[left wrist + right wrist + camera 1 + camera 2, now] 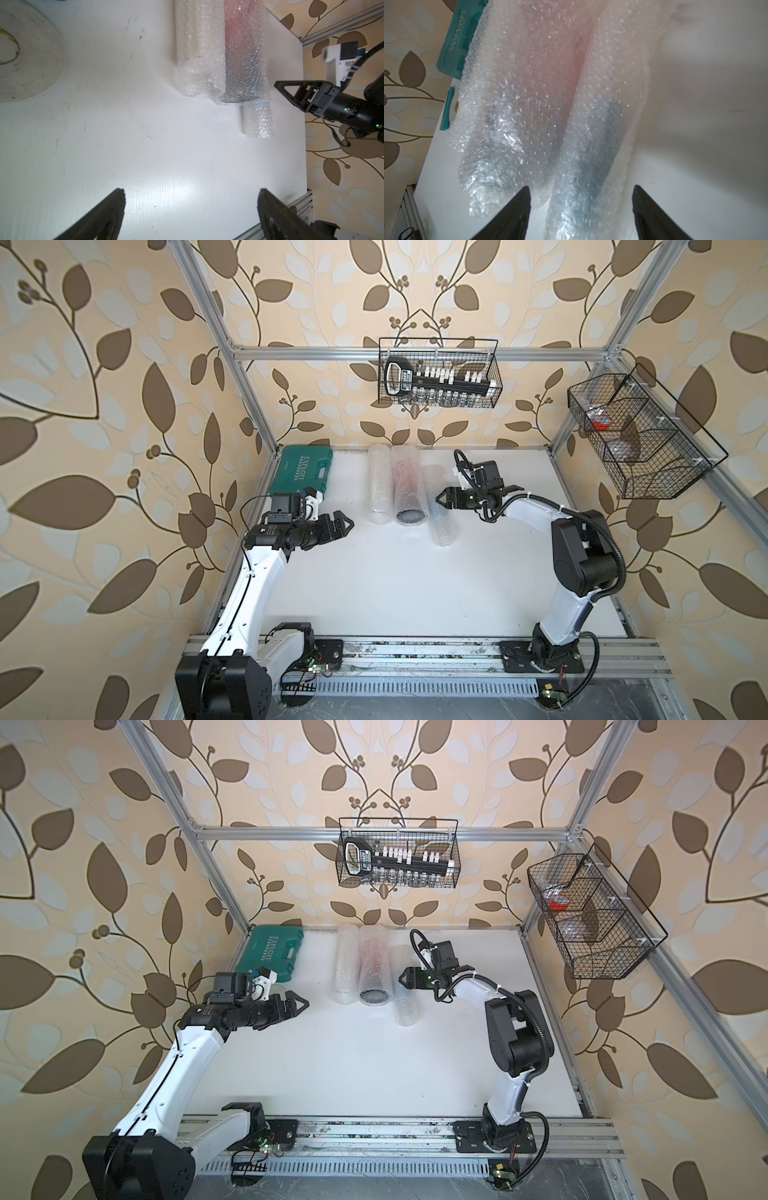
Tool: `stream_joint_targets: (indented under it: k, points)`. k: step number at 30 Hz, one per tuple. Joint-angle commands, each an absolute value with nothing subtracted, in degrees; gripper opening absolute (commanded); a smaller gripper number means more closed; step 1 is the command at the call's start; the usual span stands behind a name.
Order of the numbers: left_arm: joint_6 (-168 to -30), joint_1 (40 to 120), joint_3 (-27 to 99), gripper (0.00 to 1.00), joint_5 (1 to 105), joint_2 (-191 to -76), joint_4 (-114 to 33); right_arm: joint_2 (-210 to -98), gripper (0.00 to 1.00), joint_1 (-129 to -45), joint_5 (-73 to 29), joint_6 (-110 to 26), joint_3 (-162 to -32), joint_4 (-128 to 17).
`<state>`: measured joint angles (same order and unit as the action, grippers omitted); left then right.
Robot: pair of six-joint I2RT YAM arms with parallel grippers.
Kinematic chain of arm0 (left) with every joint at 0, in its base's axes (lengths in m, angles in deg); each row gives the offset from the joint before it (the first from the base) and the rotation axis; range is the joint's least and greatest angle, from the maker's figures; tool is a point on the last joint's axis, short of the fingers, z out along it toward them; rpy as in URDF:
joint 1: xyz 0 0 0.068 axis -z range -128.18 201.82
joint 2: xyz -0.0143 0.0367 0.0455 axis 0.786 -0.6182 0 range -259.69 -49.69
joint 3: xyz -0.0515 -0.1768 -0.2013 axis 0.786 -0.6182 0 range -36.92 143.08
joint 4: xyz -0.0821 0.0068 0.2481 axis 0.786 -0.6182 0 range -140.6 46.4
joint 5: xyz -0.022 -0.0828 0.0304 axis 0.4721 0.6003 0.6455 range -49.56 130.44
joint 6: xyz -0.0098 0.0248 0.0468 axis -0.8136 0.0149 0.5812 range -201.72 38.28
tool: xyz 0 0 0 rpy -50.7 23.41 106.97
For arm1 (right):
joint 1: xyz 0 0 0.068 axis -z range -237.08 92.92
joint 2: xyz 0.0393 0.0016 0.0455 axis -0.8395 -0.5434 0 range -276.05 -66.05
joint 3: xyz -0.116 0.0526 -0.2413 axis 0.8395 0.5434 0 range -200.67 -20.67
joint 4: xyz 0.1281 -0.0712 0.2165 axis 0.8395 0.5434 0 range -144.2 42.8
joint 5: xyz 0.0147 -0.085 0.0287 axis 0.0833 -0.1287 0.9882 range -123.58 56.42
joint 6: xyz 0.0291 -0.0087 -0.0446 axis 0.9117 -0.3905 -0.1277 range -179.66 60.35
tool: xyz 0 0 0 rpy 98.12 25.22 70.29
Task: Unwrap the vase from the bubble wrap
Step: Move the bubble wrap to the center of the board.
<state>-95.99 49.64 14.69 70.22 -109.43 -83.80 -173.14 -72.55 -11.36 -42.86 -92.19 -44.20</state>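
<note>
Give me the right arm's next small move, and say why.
Probably close the right gripper on the bubble wrap, then begin peeling it away. In the right wrist view its jaws stand open on either side of the roll of wrap lying beside the wrapped vase, gripping nothing yet. The left gripper is open and clear of the wrap.

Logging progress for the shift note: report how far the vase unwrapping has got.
Done: nothing; the clear bubble wrap is rolled fully around the dark reddish cylindrical vase, only its grey end showing. In hand: the right gripper, open, is lined up on the smaller blue-tinted bubble-wrap roll beside it, without a visible grip; the left gripper hovers open over bare white table. Left: all the unrolling.
</note>
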Motion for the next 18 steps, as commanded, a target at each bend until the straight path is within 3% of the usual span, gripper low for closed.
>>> stream_joint_targets:
  k: [1, 11, 18]
  points:
    - [-94.2, 50.0, 14.6, 0.99, 72.8, -109.5, -84.2, -176.7, 0.76, -73.5, -12.0, -41.9, -96.9, -39.7]
    - [-93.9, 50.0, 14.6, 0.99, 73.6, -109.5, -84.3, -184.7, 0.76, -74.5, -13.6, -40.0, -104.6, -36.6]
    - [-93.9, 50.1, 14.5, 0.99, 74.0, -109.6, -84.3, -185.3, 0.70, -74.4, -17.7, -38.8, -103.2, -36.5]
